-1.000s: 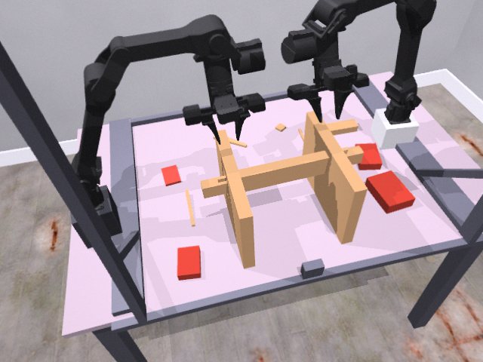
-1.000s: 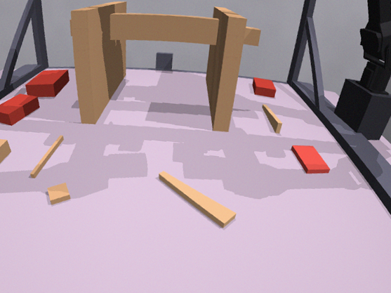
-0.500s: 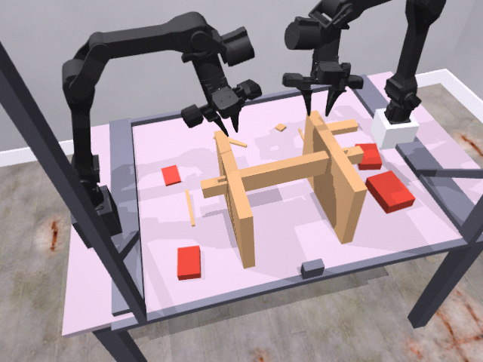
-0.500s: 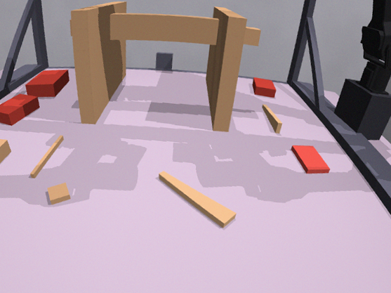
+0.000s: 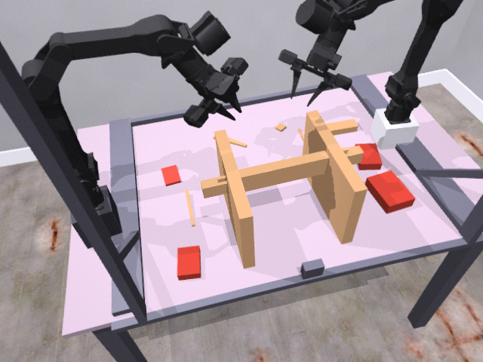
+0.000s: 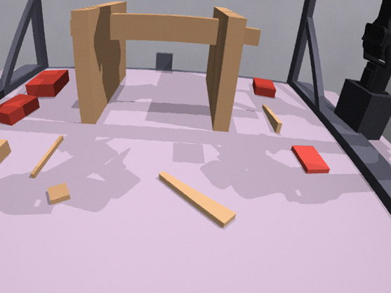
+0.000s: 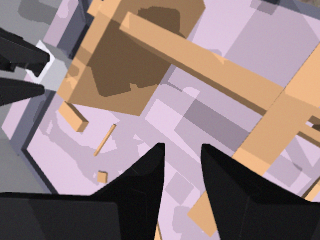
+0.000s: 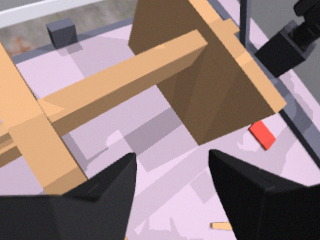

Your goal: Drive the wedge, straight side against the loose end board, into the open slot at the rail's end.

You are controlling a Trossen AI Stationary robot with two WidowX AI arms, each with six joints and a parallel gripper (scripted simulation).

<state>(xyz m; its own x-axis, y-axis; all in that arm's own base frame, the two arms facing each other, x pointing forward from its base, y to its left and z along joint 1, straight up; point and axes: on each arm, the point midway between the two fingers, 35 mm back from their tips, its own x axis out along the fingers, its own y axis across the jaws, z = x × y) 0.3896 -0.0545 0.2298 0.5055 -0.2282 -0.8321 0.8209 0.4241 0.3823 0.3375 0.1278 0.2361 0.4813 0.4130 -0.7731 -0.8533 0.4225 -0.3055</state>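
Because the top view begins, on its left, with a thin strip (image 5: 189, 208) (image 6: 272, 118) (image 7: 314, 192), that is the first candidate wedge: on the table, light and stiff by its look, to be pinched across its narrow faces near the thicker end. Next comes the slot (image 5: 221, 179) (image 7: 313, 125), open in the rail's end outside the loose end board (image 5: 241, 194) (image 6: 228, 72) (image 7: 255, 135) (image 8: 195, 105). The left gripper (image 5: 237, 115) (image 7: 182, 150) is part-open with nothing between its fingers, so no wedge is in hand. Behind that board lies a tapered piece (image 5: 238, 142) (image 6: 196, 200) (image 7: 158, 231) (image 8: 220, 226), flat on the table, broader and probably steadier to hold; take it by the thick end, leaving the thin tip free. Its smooth faces might slip or twist under push. The rail (image 5: 282, 169) (image 6: 169, 28) (image 7: 200, 62) (image 8: 120, 92) looks rigid. Farther right, the right gripper (image 5: 299, 102) (image 7: 47, 73) (image 8: 172, 158) stands open and bare, near the other end board (image 5: 331, 179) (image 6: 84, 62) (image 7: 135, 80) (image 8: 27, 115), which is best left alone
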